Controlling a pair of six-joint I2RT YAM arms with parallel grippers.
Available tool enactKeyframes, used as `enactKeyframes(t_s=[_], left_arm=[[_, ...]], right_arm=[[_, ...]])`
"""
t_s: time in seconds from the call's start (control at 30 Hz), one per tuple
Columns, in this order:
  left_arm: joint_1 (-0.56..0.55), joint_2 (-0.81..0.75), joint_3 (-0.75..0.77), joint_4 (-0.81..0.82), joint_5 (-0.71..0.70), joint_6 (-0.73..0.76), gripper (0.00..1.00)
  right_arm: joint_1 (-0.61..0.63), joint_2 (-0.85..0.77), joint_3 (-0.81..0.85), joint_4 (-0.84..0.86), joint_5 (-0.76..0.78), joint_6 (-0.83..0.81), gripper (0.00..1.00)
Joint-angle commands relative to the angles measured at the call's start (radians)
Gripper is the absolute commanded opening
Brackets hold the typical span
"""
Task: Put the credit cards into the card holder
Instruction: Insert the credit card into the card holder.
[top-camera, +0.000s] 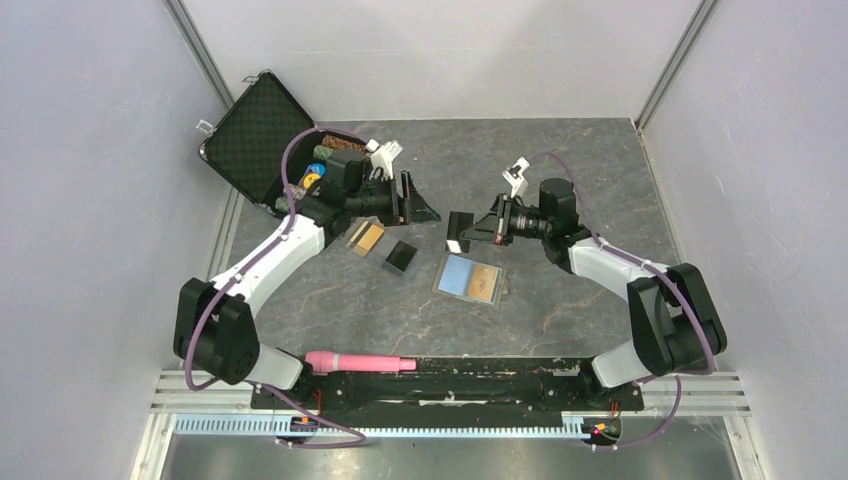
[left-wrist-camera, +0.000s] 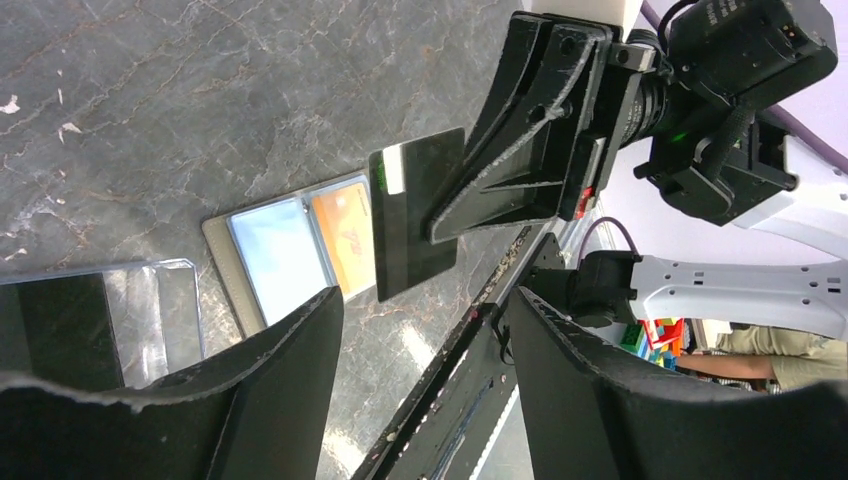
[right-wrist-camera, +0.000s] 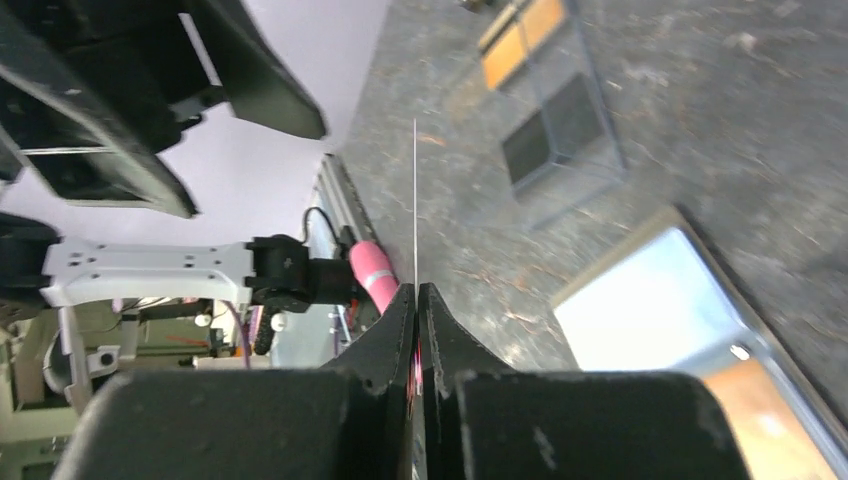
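Pinching the black card (left-wrist-camera: 415, 220) by one edge, right fingers (left-wrist-camera: 500, 170) hover near the card holder (left-wrist-camera: 280, 255); left fingers (left-wrist-camera: 270, 400) gape.

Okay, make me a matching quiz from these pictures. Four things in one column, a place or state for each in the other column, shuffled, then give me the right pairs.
Things:
1. left gripper
2. right gripper
3. card holder
4. pink stick

Places or states:
A. lies open on the table, an orange card inside
B. jaws apart, holding nothing
C. lies along the black bar at the near edge
D. jaws shut on a black card

Pairs: 1-B, 2-D, 3-A, 4-C
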Motion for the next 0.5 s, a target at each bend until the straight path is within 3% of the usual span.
enactKeyframes(t_s=[0.0, 0.23, 0.47], left_arm=[[-0.007, 0.046, 0.022, -0.061, -0.024, 0.044, 0.67], [-0.111, 0.278, 0.103, -0.274, -0.118, 0.165, 0.64], [-0.186, 0.419, 0.177, -0.36, -0.29, 0.199, 0.64]], right_arm=[[-0.034, -0.045, -0.013, -0.231, 0.066, -0.165, 0.0], [-0.083, -0.046, -0.037, -0.42, 0.127, -0.274, 0.0], [-0.101, -0.045, -0.031, -0.525, 0.16, -0.337, 0.0]])
